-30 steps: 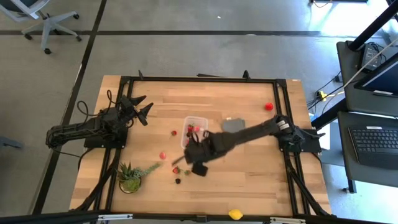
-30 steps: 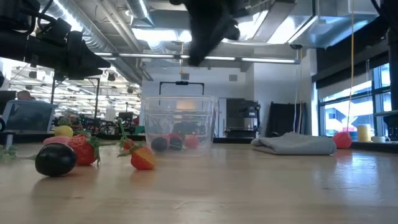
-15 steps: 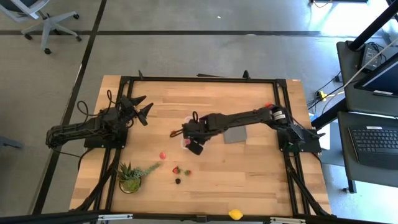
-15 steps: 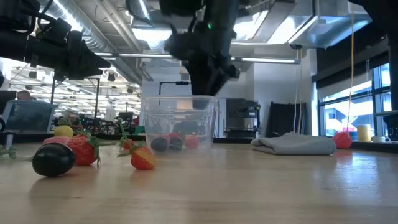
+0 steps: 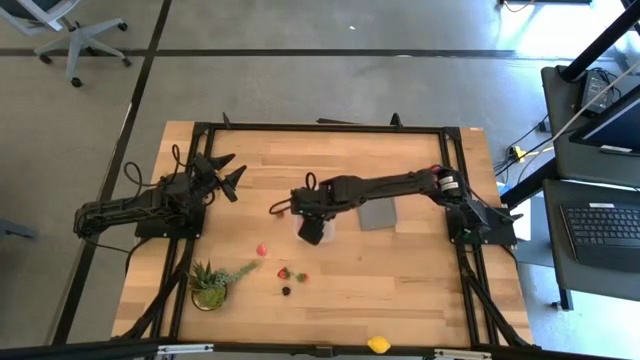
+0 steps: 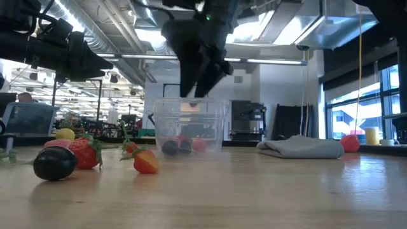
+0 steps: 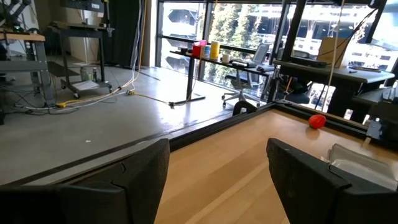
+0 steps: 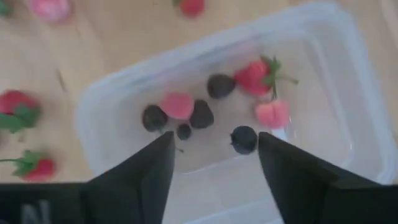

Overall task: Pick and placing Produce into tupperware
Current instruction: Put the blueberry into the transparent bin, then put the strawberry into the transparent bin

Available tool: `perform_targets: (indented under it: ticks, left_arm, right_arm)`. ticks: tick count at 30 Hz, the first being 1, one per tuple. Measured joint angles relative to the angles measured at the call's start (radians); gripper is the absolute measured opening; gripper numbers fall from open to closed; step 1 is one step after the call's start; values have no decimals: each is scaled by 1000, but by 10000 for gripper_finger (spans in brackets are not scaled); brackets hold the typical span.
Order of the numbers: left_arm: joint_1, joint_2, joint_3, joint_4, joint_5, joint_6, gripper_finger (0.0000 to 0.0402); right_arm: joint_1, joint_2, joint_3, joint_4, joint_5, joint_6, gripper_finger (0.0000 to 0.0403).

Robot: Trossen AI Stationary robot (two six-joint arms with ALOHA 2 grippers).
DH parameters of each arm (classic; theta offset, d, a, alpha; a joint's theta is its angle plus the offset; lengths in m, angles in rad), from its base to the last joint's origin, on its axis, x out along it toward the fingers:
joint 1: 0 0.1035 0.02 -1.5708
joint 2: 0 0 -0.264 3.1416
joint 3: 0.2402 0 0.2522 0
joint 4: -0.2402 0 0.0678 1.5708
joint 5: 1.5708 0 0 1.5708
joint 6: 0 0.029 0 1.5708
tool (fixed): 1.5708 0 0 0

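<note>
Two dark fingers (image 8: 134,180) of my right gripper (image 8: 214,168) are hanging spread apart over the tupperware (image 8: 124,90), gripping nothing — several pieces of produce (image 8: 177,106) are lying inside the tub, red and dark ones together. My right arm (image 5: 400,187) is reaching out across the table (image 5: 400,290), its wrist pointing down. More produce is lying loose on the wood beyond the tub. My left gripper (image 5: 226,172) is waiting near the table's left edge — fingers spread.

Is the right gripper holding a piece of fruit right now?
No, the right gripper is open and empty above the tub, with fruit already lying inside.
</note>
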Motion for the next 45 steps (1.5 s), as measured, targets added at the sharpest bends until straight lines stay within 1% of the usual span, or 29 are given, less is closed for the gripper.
perform_targets:
  ticks: [4, 7, 9, 12, 14, 16, 18, 22, 23, 25, 27, 29, 30, 33, 34, 36, 37, 39, 41, 43, 45]
  left_arm:
    - [0, 0, 0, 0, 0, 0, 261]
    - [0, 0, 0, 0, 0, 0, 261]
    - [0, 0, 0, 0, 0, 0, 261]
    - [0, 0, 0, 0, 8, 0, 261]
    - [0, 0, 0, 0, 36, 0, 261]
    - [0, 0, 0, 0, 104, -7, 266]
    - [0, 0, -1, -1, 214, -41, 276]
    - [0, 0, -1, -4, 453, -126, 298]
    - [0, 0, -2, -4, 495, -137, 302]
    - [-1, 0, -1, -4, 570, -175, 307]
    - [-1, 0, -1, -4, 640, -212, 307]
    - [-1, 0, -1, -4, 692, -259, 305]
    - [-1, 0, -1, -5, 709, -291, 304]
    - [-1, 0, -1, -5, 718, -362, 303]
    - [-1, 0, -1, -5, 718, -365, 303]
    - [0, 0, -1, -7, 716, -362, 303]
    - [0, 1, -1, -8, 715, -354, 303]
    - [0, 8, -1, -4, 714, -318, 303]
    - [0, 19, -1, 5, 712, -262, 303]
    - [0, 48, -1, 5, 710, -211, 303]
    - [0, 91, -1, 4, 696, -201, 303]
  right_arm:
    - [-7, 0, 75, -38, 1, -24, 277]
    - [-11, 0, 125, -83, 7, -35, 297]
    - [-12, 0, 153, -109, 9, -46, 303]
    - [-11, 2, 235, -261, 8, -12, 303]
    - [5, 0, 302, -343, 15, 33, 302]
    - [40, -4, 363, -423, 54, 59, 302]
    - [93, -15, 398, -471, 135, 95, 303]
    - [206, -69, 406, -583, 311, 226, 303]
    - [232, -85, 395, -577, 340, 258, 303]
    - [283, -124, 363, -568, 349, 296, 303]
    - [329, -156, 336, -569, 353, 377, 303]
    - [373, -184, 295, -579, 382, 461, 303]
    - [399, -196, 266, -573, 418, 489, 303]
    - [467, -213, 184, -579, 540, 523, 303]
    - [486, -214, 156, -581, 564, 525, 303]
    - [519, -214, 106, -576, 557, 510, 303]
    - [534, -213, 81, -564, 555, 535, 303]
    - [549, -215, 17, -521, 585, 632, 303]
    - [554, -231, -47, -511, 563, 704, 303]
    - [559, -266, -115, -464, 551, 741, 303]
    - [563, -307, -186, -392, 545, 766, 303]
